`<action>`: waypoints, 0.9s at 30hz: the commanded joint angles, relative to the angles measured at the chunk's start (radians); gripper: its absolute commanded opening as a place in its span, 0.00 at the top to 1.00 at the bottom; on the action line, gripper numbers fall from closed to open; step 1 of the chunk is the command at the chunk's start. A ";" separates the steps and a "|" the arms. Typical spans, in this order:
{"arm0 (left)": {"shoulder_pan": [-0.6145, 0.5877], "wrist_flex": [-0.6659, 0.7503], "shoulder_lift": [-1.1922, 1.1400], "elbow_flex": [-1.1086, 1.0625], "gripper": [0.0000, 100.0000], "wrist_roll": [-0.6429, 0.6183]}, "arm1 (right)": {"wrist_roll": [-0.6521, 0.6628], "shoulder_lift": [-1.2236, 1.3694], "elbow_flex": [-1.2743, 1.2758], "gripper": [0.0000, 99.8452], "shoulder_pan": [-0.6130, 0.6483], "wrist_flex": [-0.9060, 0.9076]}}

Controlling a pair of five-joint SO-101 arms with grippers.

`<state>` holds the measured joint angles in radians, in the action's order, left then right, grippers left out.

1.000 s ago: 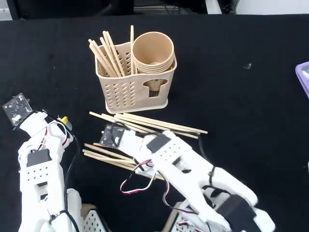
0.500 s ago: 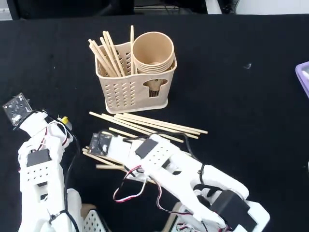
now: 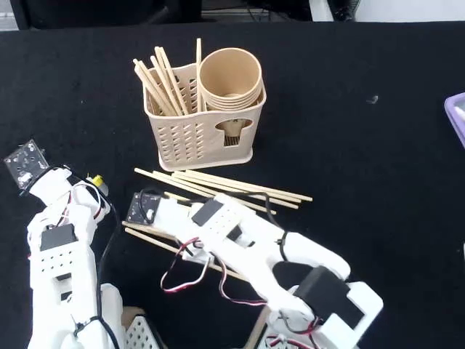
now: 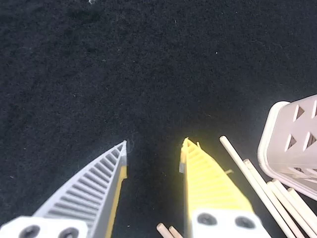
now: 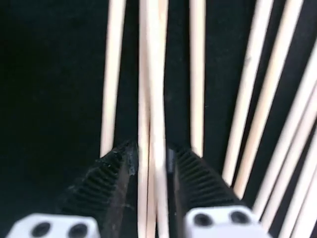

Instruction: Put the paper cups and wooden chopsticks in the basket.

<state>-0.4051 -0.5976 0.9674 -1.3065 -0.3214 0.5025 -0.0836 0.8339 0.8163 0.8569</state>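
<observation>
- We see the basket (image 3: 200,138) standing upright on the black bench (image 3: 363,218), toward its far side.
- The paper cups (image 3: 230,73) sit stacked, mouths up, in one end of the basket. A bunch of wooden chopsticks (image 3: 161,80) stands on end in the other, leaning, with its tips above the rim.
- Just in front of the basket, apart from it, a bundle of loose chopsticks (image 3: 247,190) lies flat on the bench, fanned a little.
- The right arm (image 3: 240,236) lies low across the near part of the bench. A few further sticks (image 3: 149,234) poke out from under its front end.
- In the right wrist view, the right jaws, dark and ribbed, are closing on three chopsticks (image 5: 151,89), which fill the narrow gap between them. We see more sticks lying flat on either side.
- The left arm (image 3: 58,251) sits at the near left of the bench, well apart from the basket.
- In the left wrist view, the left jaws, one grey and one yellow, are part open over the bare black bench. Several stick ends (image 4: 257,183) lie just beside the yellow one.
- A purple object (image 3: 456,116) shows at the bench's right edge; we cannot tell what it is.
</observation>
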 commanded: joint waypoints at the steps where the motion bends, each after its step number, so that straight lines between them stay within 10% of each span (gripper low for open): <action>1: -0.002 0.017 0.018 0.013 0.82 -0.005 | -0.002 -0.044 -0.030 0.98 0.015 0.012; 27: -0.002 0.017 0.018 0.013 0.82 -0.005 | 0.064 -0.585 -0.004 0.99 -0.265 0.189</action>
<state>-0.4051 -0.5976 0.9674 -1.3065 -0.3214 0.5639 -0.6191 0.8324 0.5692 1.0549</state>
